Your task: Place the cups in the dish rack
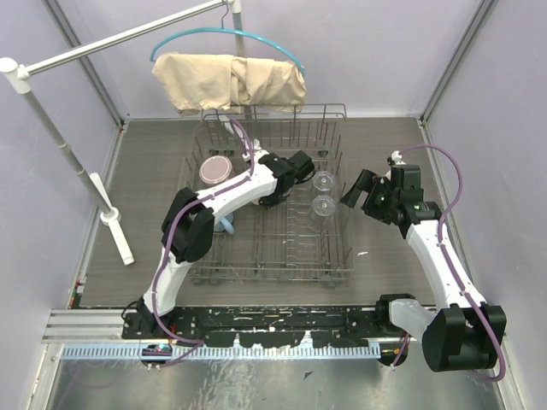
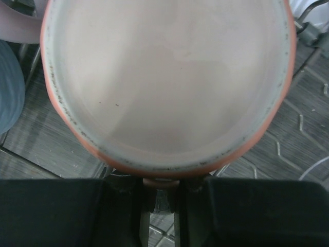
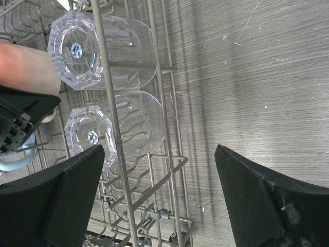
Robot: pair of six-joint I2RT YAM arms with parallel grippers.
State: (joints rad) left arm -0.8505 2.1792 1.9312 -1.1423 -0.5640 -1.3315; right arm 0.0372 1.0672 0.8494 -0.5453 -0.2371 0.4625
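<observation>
A peach mug (image 2: 164, 77) is being held by the left gripper (image 2: 159, 193) over the inside of the dish rack (image 1: 272, 275). In the left wrist view the mug is filling most of the picture: a broad round face, pale and smooth, ringed by a glossy orange edge with a band of dark specks. The black jaws are drawn almost together, and a small orange nub, seemingly the handle, is being pinched between them.

The rack is a rectangular basket of thin grey wire with rows of upright tines, standing at the middle of a grey wood-grain table (image 1: 145, 171). At its 3 o'clock side two clear faceted glasses are standing upside down one behind the other against the wire wall, the far tumbler (image 1: 325, 181) and the near tumbler (image 1: 324, 205), just beside each other. At 10 o'clock in the rack a pink mug (image 1: 216, 169) is sitting. At 8 o'clock a blue mug (image 1: 227, 225) is being partly covered by the left arm.

The right gripper (image 3: 158, 154) is being held outside the rack at its 3 o'clock side, fingers spread wide, with nothing between them.

Beyond the rack at 12 o'clock, a crumpled beige cloth (image 1: 226, 81) is hanging from a curved blue hanger (image 1: 231, 36).
</observation>
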